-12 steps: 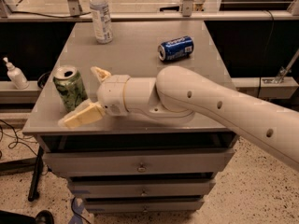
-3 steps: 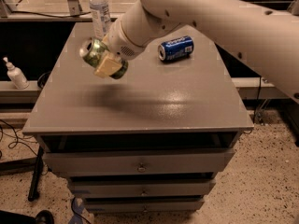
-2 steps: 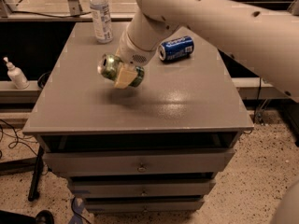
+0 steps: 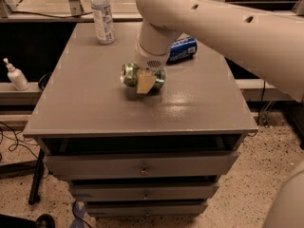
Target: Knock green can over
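releasing green can (image 4: 128, 75) sideways, gripper (image 4: 144, 81) over table (image 4: 90, 106) ctr; blue can (image 4: 183, 49) just behind, bottle (image 4: 102, 17) back-left.

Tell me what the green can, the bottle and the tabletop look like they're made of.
The green can, sideways at the gripper at mid-table: likely aluminium, glossy print, silvery end. The bottle: clear plastic, see-through, white paper-like label. The tabletop: grey, semi-gloss, perhaps painted metal or laminate; it shows soft reflections.

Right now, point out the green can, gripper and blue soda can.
green can (image 4: 128, 74): camera view, its silver end.
gripper (image 4: 144, 80): camera view, midpoint, letting go of the can, mid-table.
blue soda can (image 4: 183, 50): camera view, its side.
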